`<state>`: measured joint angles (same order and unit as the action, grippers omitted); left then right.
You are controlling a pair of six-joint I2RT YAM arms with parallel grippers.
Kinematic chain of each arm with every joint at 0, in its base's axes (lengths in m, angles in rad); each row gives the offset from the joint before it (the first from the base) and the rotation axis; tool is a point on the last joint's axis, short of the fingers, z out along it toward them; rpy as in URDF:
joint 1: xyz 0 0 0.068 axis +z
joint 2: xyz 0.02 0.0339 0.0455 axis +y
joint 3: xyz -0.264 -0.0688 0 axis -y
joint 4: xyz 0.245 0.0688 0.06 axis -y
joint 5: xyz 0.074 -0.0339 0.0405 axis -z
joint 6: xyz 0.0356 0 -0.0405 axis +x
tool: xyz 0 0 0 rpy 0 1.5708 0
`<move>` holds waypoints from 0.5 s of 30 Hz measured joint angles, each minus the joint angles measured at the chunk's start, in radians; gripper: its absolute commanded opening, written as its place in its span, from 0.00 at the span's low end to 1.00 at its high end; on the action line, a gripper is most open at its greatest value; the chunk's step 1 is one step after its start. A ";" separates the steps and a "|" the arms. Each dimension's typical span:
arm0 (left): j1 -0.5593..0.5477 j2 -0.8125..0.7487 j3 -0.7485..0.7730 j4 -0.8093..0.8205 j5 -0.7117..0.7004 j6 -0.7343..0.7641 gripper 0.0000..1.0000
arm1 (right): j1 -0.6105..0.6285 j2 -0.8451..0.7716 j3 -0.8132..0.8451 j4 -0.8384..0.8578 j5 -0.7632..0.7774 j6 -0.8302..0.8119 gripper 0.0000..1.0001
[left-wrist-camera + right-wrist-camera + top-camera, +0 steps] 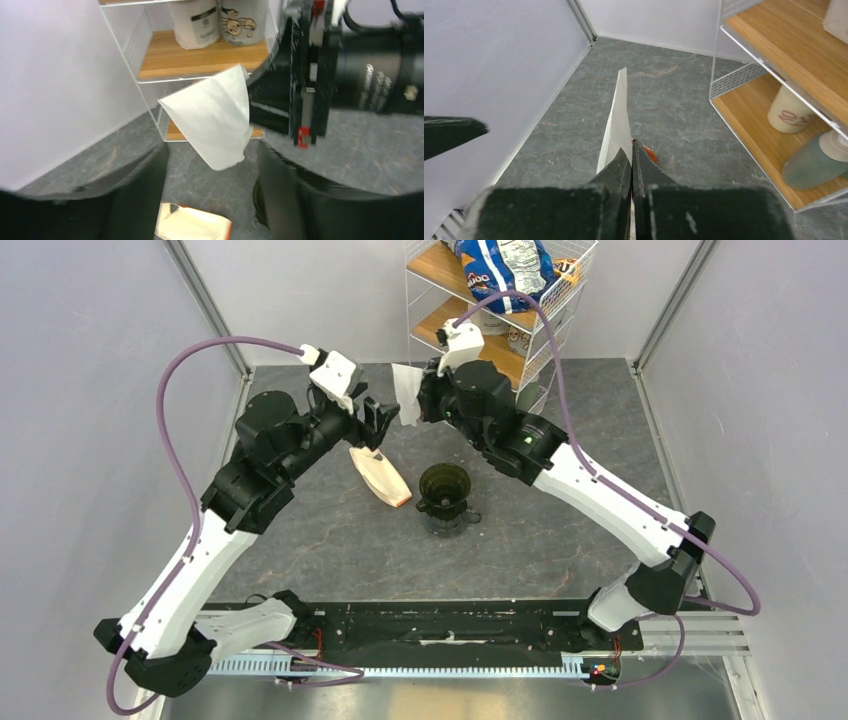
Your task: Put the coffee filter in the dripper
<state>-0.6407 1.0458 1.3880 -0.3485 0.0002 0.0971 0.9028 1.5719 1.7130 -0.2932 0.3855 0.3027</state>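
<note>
Right arm: stretched to the far centre, right gripper [631, 150] pinched flat on the thin white paper coffee filter [620, 120], held edge-up above the grey stone-patterned table [560, 540].
Left arm: reaching far, left gripper [378, 423] facing the filter, fingers [142, 200] spread wide, gripping nothing.
Small dark funnel-shaped dripper [445, 490]: upright at table centre, nearer than the filter and apart from it.
Tan flat packet with orange end [380, 475]: lying just left of the dripper.
White wire rack with wooden shelves [520, 335]: far right, holding a blue snack bag [500, 265] on top, a cream cup [789, 107] and a greenish bottle [819, 160] lower.
</note>
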 measured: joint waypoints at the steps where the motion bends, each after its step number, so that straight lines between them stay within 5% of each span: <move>1: 0.001 -0.010 0.000 -0.021 0.019 0.006 0.82 | -0.011 -0.016 -0.016 0.001 -0.020 0.000 0.00; 10: 0.172 -0.122 0.095 -0.265 0.311 0.145 0.89 | -0.122 -0.270 -0.238 0.000 -0.418 -0.008 0.00; 15: 0.208 -0.124 0.132 -0.476 0.512 0.486 0.90 | -0.135 -0.395 -0.274 -0.037 -0.713 -0.012 0.00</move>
<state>-0.4332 0.9215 1.5196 -0.8242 0.5125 0.5835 0.7673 1.1767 1.4391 -0.3298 -0.3271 0.2909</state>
